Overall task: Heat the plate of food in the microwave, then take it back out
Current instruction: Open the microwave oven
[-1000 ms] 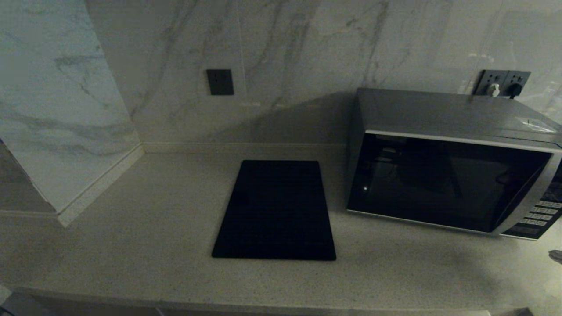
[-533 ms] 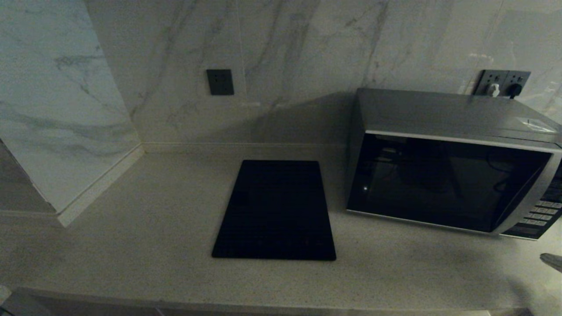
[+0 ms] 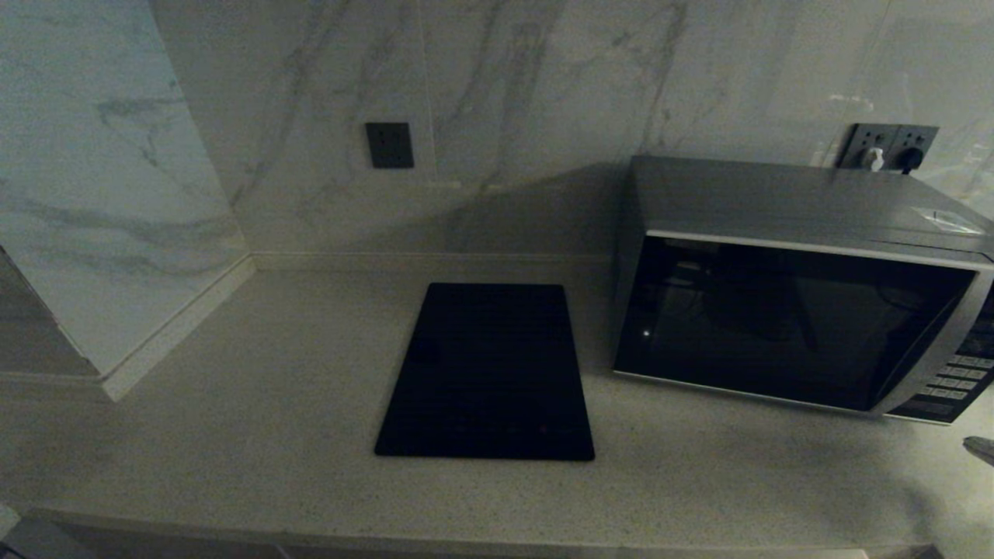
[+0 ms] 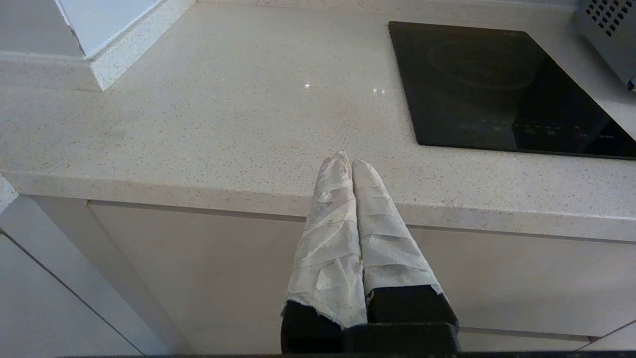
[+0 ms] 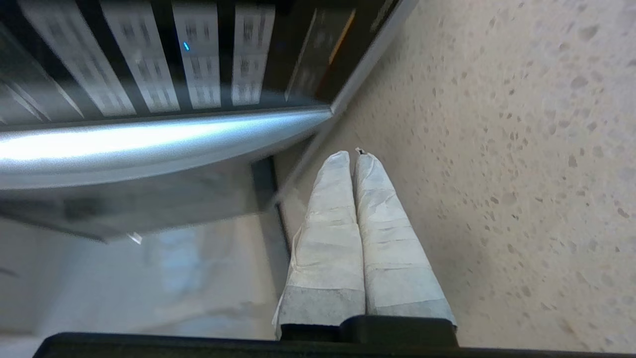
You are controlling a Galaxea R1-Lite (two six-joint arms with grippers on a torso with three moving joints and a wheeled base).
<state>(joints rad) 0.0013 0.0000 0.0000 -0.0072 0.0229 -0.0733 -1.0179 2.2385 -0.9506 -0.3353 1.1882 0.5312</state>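
Note:
The dark grey microwave (image 3: 792, 295) stands at the right of the counter with its black glass door closed. Its button panel (image 5: 149, 59) and curved silver trim (image 5: 149, 141) show at the upper left of the right wrist view. My right gripper (image 5: 353, 155) is shut and empty, low over the counter just below the panel's bottom corner; only its tip (image 3: 980, 447) shows in the head view. My left gripper (image 4: 347, 161) is shut and empty, parked at the counter's front edge, left of the black slab. The plate of food is out of view.
A flat black rectangular slab (image 3: 488, 373) lies on the speckled counter (image 3: 233, 435) left of the microwave. A marble wall block (image 3: 109, 194) juts out at the far left. Wall sockets (image 3: 889, 147) sit behind the microwave.
The right gripper's tip at the head view's right edge has shifted slightly, down and then back up. Nothing else has moved.

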